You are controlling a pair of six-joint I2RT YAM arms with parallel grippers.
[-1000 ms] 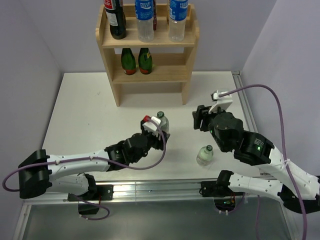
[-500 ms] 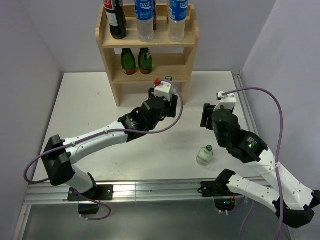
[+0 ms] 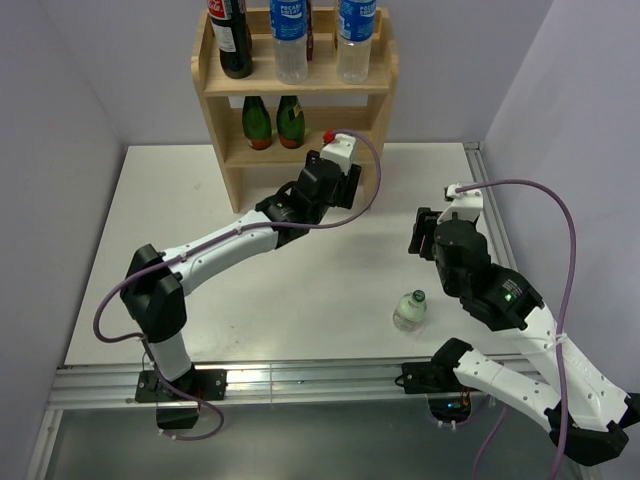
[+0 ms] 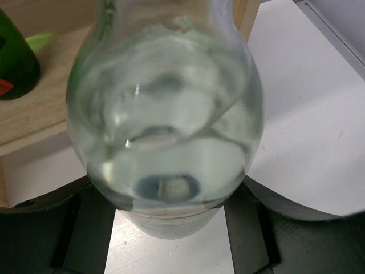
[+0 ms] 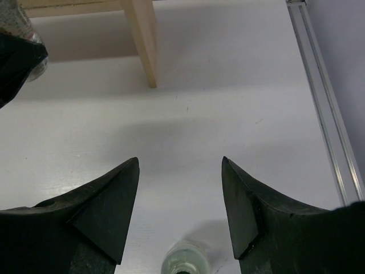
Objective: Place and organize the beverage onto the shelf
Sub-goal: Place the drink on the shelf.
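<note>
**At least six bottles shelved, one going in, one waiting on the table**

The wooden shelf [image 3: 372, 88] stands at twelve o'clock on the table [image 3: 170, 250]. Its top tier carries a cola bottle [image 3: 233, 45], two blue-labelled water bottles [image 3: 291, 45] and a dark red bottle behind them. The middle tier holds a pair of green bottles [image 3: 257, 122] at its left end.

The left arm reaches out to that middle tier. The left gripper [image 3: 335, 168] is clamped round the lower body of a clear bottle [image 4: 165, 114], fingers pressed to either side. The bottle hangs just in front of the board's edge, at about four o'clock from the green pair. From here it looks not yet set down.

At about three o'clock the right gripper [image 5: 179, 211] hovers over the table, jaws spread wide with nothing between them. A second clear bottle [image 3: 410, 311] stands upright at about five o'clock on the table, below those open fingers and apart from them.

My guess is the job is well past half done: seat the held bottle, then fetch the last one.
</note>
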